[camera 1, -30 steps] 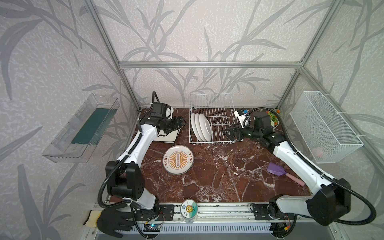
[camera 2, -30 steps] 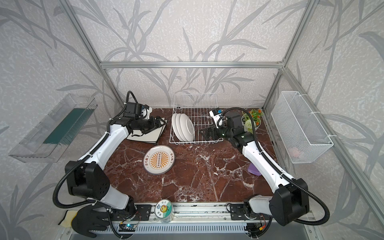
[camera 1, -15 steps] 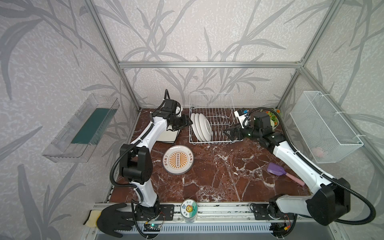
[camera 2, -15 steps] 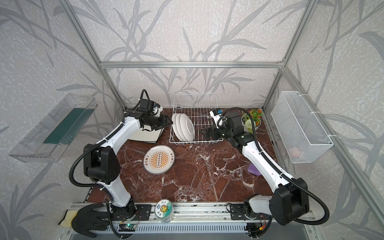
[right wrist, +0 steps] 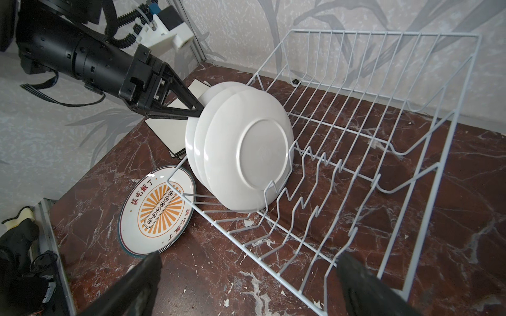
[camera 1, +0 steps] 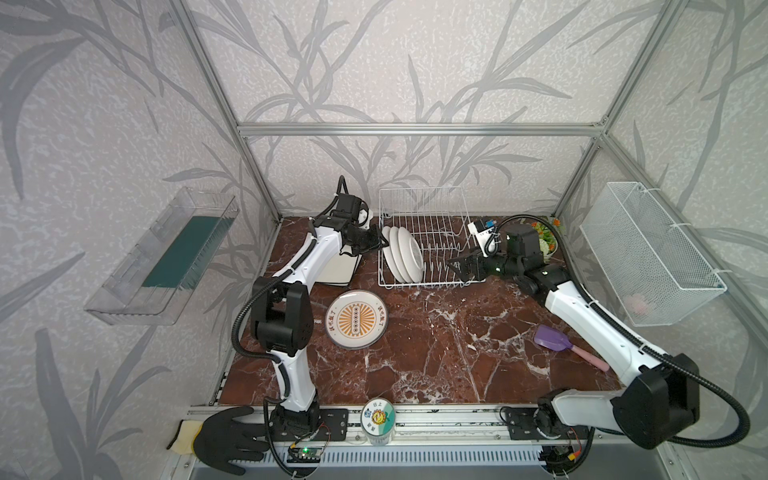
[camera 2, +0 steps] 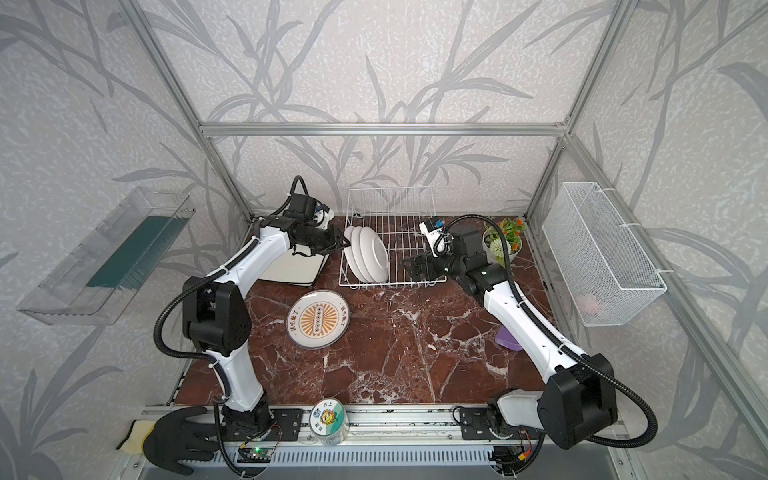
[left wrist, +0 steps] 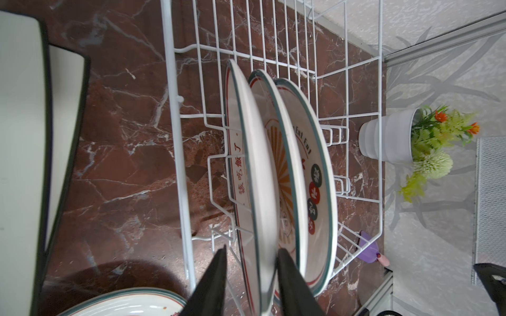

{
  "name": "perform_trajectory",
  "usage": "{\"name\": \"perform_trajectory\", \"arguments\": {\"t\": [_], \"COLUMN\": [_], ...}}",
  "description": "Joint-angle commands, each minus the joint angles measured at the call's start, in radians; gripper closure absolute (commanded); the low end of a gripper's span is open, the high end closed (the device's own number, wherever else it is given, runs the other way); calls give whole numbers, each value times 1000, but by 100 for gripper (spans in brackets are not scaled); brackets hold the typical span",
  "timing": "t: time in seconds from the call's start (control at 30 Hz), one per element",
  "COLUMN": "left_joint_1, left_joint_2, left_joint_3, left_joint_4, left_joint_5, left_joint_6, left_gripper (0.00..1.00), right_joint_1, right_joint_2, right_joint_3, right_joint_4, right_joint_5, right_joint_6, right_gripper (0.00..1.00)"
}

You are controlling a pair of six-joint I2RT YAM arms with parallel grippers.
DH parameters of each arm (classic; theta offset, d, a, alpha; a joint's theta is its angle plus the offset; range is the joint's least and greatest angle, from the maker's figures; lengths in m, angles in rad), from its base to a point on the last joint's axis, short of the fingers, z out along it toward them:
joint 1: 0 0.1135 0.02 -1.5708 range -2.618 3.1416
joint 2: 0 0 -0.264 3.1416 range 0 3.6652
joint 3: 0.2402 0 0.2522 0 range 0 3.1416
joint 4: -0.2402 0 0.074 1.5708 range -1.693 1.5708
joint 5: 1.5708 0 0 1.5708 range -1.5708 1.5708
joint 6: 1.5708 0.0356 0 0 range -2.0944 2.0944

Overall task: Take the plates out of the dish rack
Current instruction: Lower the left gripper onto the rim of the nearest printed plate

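Observation:
Three round white plates point(camera 1: 405, 253) point(camera 2: 370, 253) point(right wrist: 246, 153) stand on edge at the left end of the white wire dish rack point(camera 1: 436, 232) point(camera 2: 399, 232) point(right wrist: 383, 109). My left gripper point(camera 1: 380, 245) point(camera 2: 343, 243) point(left wrist: 253, 249) straddles the rim of the outermost plate point(left wrist: 254, 153). One finger lies against that plate's back and a small gap shows at the other. My right gripper point(camera 1: 461, 268) point(camera 2: 411, 266) point(right wrist: 249, 255) stands wide open at the rack's right front edge, holding nothing. A round plate with an orange design point(camera 1: 356, 319) point(camera 2: 318, 318) lies flat on the marble.
Square black-edged plates point(camera 1: 338, 270) point(camera 2: 295, 270) lie stacked left of the rack. Right of the rack stands a potted plant point(camera 2: 505, 241). A purple scoop point(camera 1: 552, 337) lies by the right arm. On the side walls hang a mesh basket point(camera 1: 648, 257) and a clear tray point(camera 1: 166, 257).
My left arm swung from over the square plates to the rack. Its jaws narrowed around the outermost plate's rim. The right arm has not moved.

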Motion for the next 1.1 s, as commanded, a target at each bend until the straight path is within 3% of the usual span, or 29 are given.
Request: {"name": "perform_trajectory", "arguments": {"t": [0.0, 0.47, 1.07], "left_joint_1": [-6, -7, -6], "left_joint_2": [13, -13, -97], "left_joint_3": [32, -5, 5], "left_joint_4": [0, 80, 81], "left_joint_5": [28, 90, 91], "left_joint_6": [-18, -96, -120], "left_gripper": [74, 100, 100], "right_joint_1": [4, 4, 4], "right_joint_2": [-1, -36, -69], "right_joint_3": [9, -6, -13], "right_joint_4": [-14, -23, -29], "right_joint_5": [12, 31, 35], "right_joint_6": [-16, -20, -7], "right_gripper": [1, 1, 1]}}
